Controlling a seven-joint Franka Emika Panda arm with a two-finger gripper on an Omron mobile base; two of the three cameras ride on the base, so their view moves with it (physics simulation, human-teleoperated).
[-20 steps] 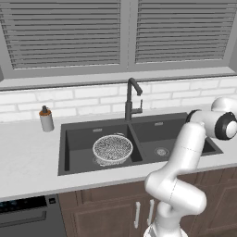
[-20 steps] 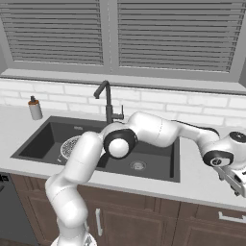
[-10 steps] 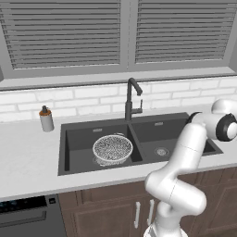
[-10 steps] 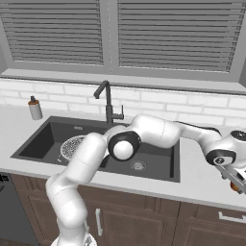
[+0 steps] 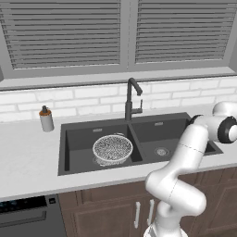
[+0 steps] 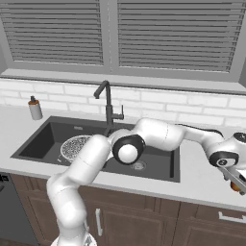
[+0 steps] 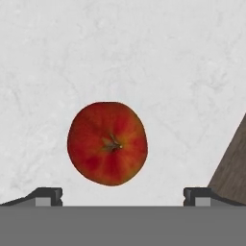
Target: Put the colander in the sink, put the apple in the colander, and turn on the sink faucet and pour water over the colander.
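Gripper [image 7: 122, 196]: two small dark finger tips set wide apart, nothing between them, holding nothing.

Small red-orange round apple [image 7: 107, 143]: directly ahead of the tips along the hand's line of sight, centred slightly toward the left-hand tip in the hand view, stem up, resting on the pale marbled counter [image 7: 144, 57]. Being round, it has no long axis to align with; judged ready for a straight descent.

Round white-and-grey speckled perforated colander [image 5: 112, 148]: already sitting in the left basin of the dark grey double-basin sink [image 5: 69, 139], well apart from the apple.

Tall dark grey gooseneck faucet [image 5: 132, 99]: no water running.

Room: white brick backsplash, shuttered window, brown cabinet fronts.
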